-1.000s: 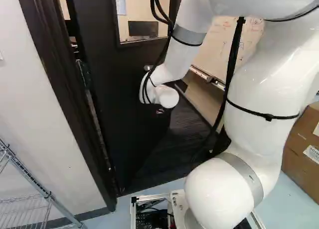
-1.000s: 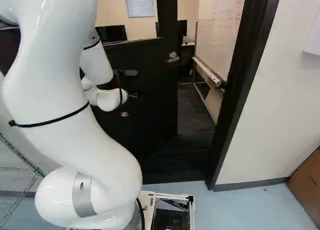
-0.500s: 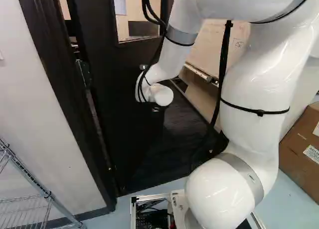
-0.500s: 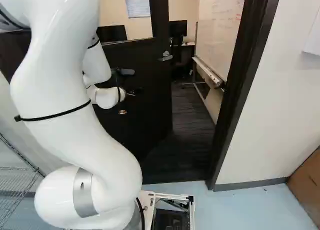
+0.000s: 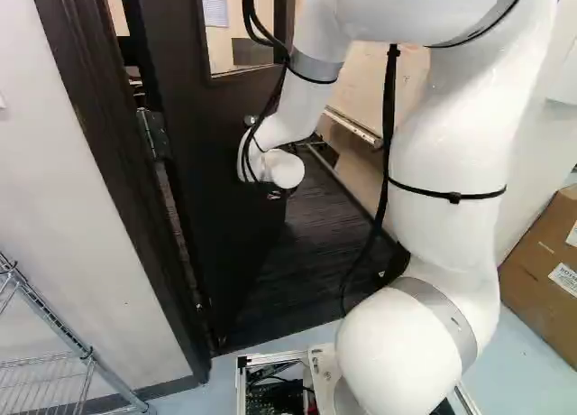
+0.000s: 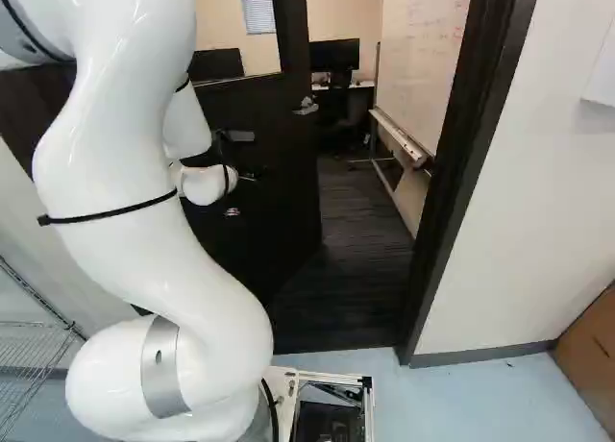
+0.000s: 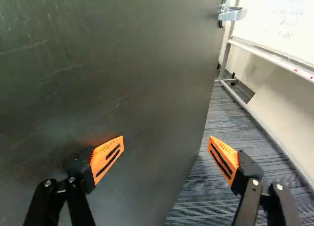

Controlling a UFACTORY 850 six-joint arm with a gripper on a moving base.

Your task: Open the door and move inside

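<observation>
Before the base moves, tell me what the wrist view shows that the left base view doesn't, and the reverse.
Only wrist view: the orange pads of the gripper, spread apart.

Only left base view: the wire rack, the cardboard box and a door hinge.

Both: the door, the whiteboard and the dark carpet.

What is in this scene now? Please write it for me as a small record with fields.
door: dark, with a window, partly open into the room
handle: silver lever near the door's free edge; nothing holds it
tool: open, in front of the door face, away from the handle; contact with the door cannot be told
base: on the near side of the doorway
beyond the doorway: dark carpet, whiteboard
near side: wire shelf at the left, cardboard box at the right of the left base view
</observation>
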